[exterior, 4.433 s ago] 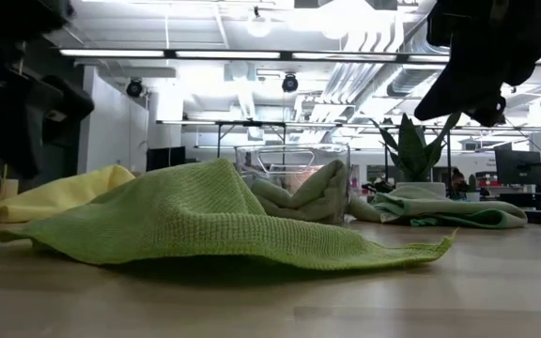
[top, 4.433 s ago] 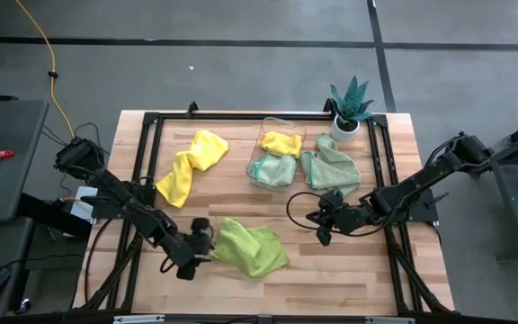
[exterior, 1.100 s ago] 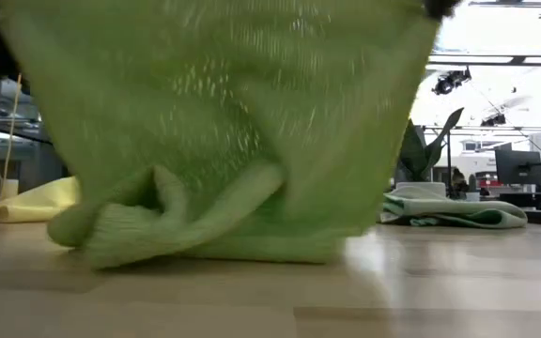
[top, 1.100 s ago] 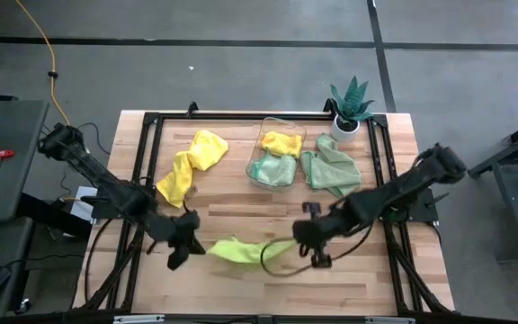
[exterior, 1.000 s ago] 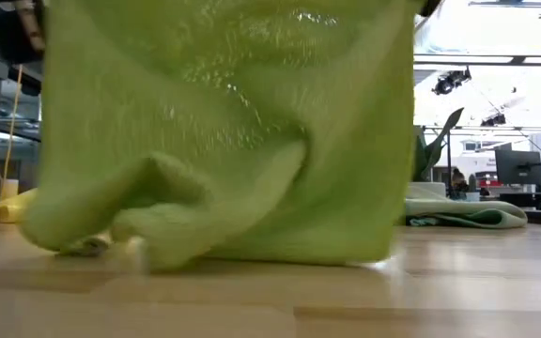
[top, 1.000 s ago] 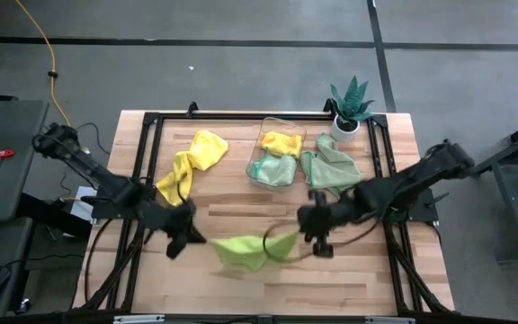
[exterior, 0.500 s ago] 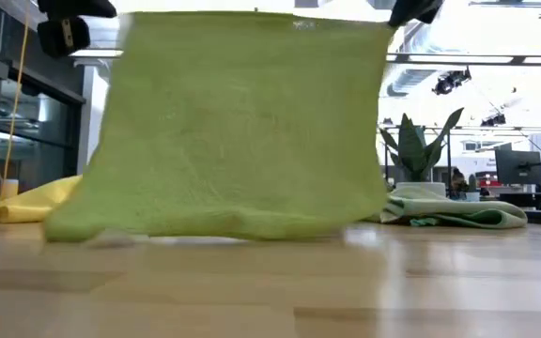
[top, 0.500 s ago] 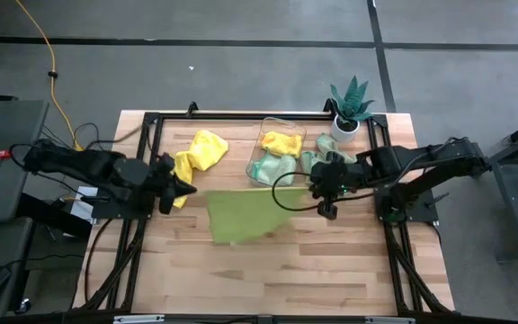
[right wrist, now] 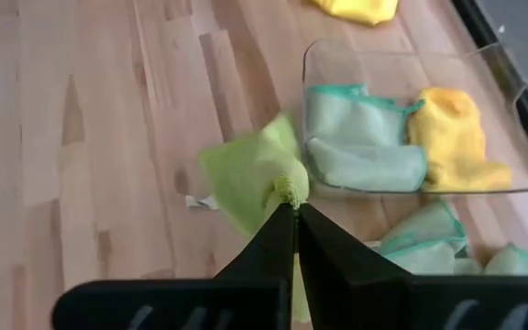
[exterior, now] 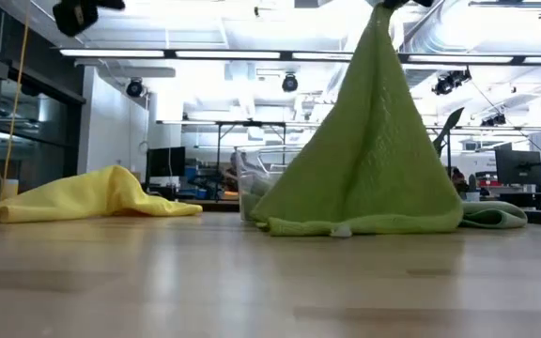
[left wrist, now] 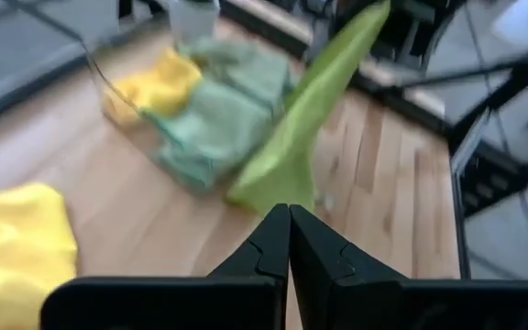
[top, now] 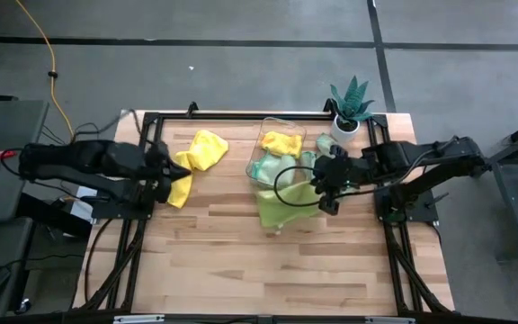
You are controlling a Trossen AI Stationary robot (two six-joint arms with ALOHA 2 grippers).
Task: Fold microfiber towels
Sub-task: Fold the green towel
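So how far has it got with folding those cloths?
Nothing looks folded yet. In hand: the right gripper pinches a corner of the lime green microfiber towel, hanging with its hem on the wooden table. The left gripper is shut and empty. The crumpled yellow towel and those in the clear plastic bin remain.

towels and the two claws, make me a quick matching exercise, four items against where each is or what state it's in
Column one:
1. lime green towel
2. loose yellow towel
3. left claw
4. mint green towel in the clear bin

Column two:
A. shut, holding nothing
B. lies beside a yellow towel inside a container
C. hangs by one corner from the right claw, lower edge on the table
D. lies crumpled on the table near the left arm

Pairs: 1-C, 2-D, 3-A, 4-B
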